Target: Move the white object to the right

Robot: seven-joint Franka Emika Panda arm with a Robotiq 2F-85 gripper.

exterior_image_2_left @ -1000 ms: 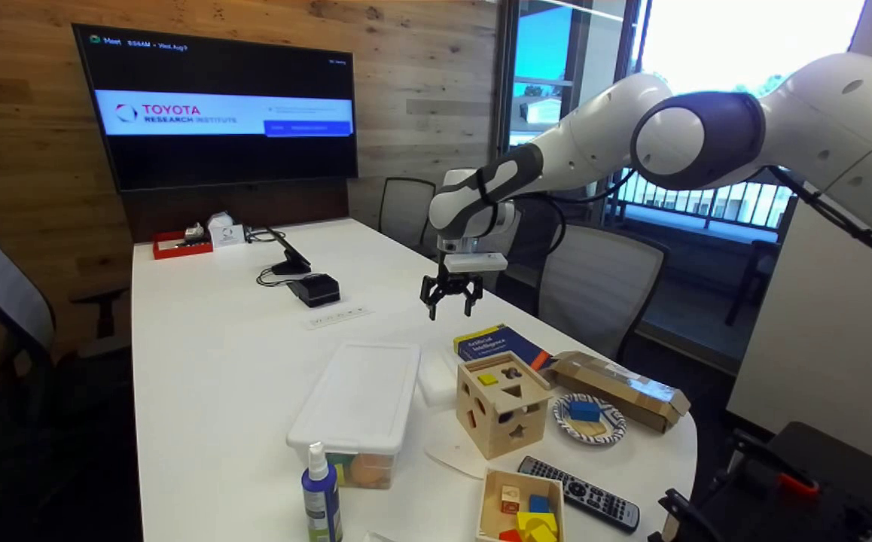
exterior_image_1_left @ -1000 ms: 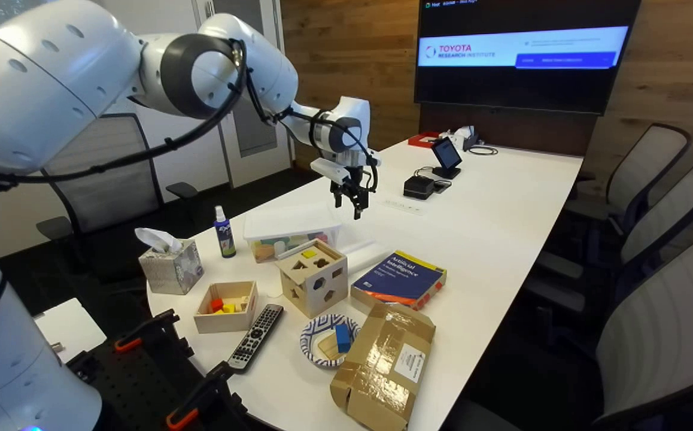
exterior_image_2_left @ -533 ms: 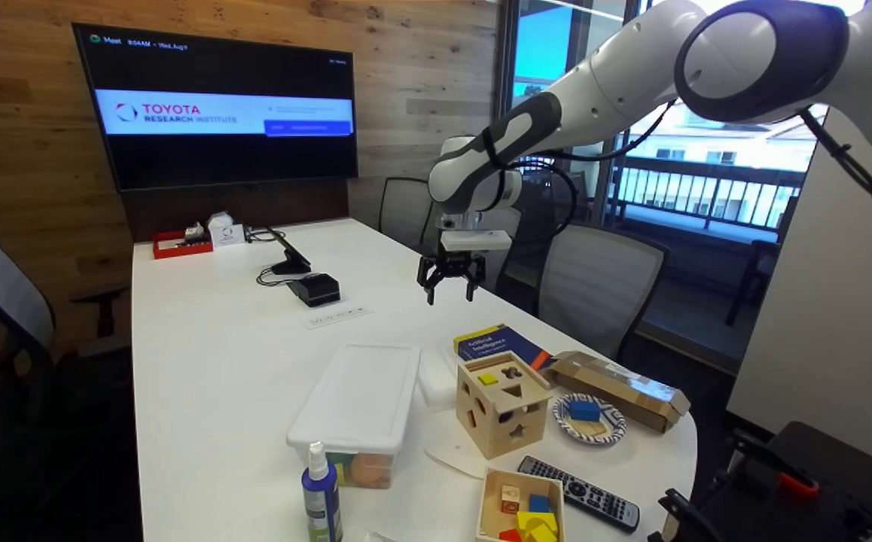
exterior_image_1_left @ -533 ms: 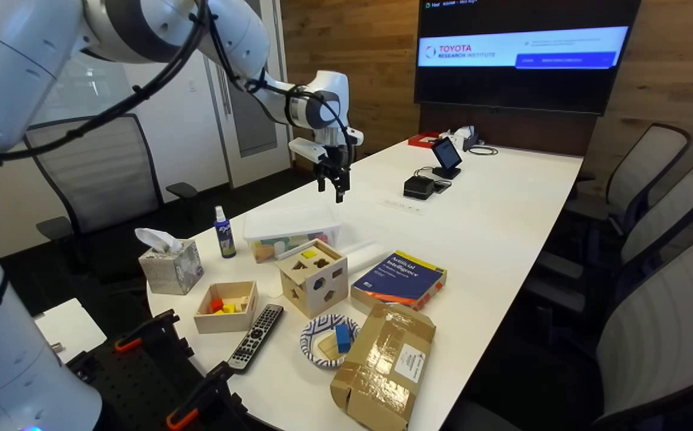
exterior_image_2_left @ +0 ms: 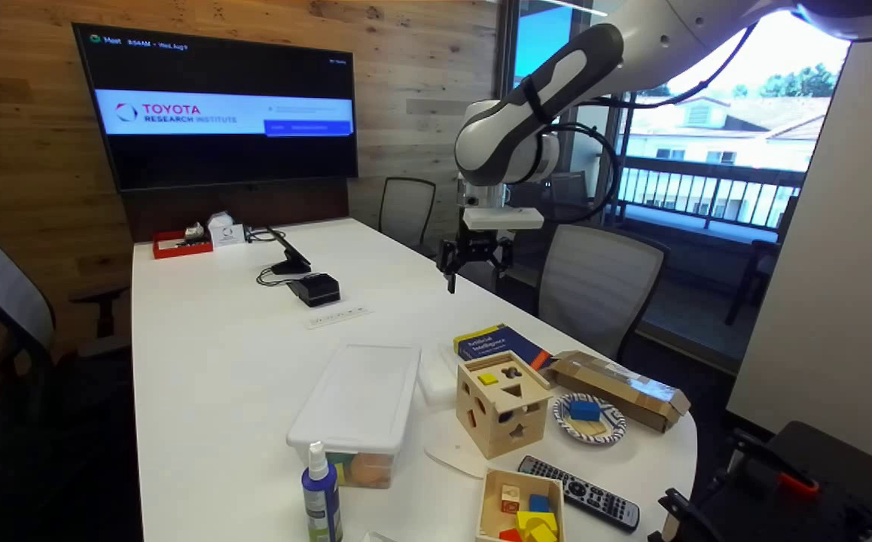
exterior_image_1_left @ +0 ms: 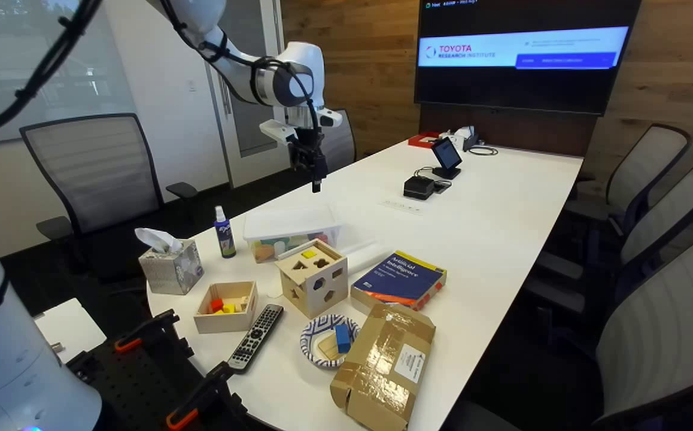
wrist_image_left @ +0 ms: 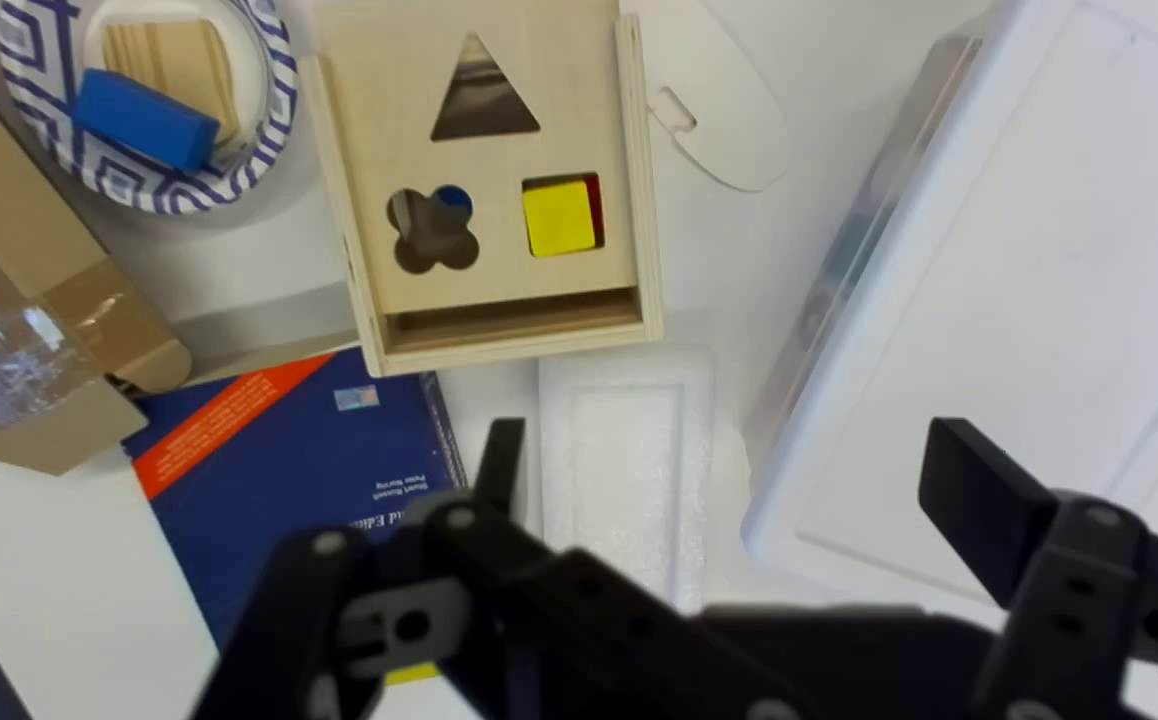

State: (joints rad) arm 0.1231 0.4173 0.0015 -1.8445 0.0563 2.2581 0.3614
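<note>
Away from edges of table point(exterior_image_1_left: 478, 233), see white rectangular object point(wrist_image_left: 629, 460) partly hidden by shape sorter point(exterior_image_1_left: 306, 281) in both exterior views, in wrist view by claw point(wrist_image_left: 727, 440), spread wide, empty.

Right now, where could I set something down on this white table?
Bare tabletop: between the thick blue book and flat white strip; also beside the white-lidded clear plastic bin, away from the book. Crowded: around the pale wooden cube with cutouts.
</note>
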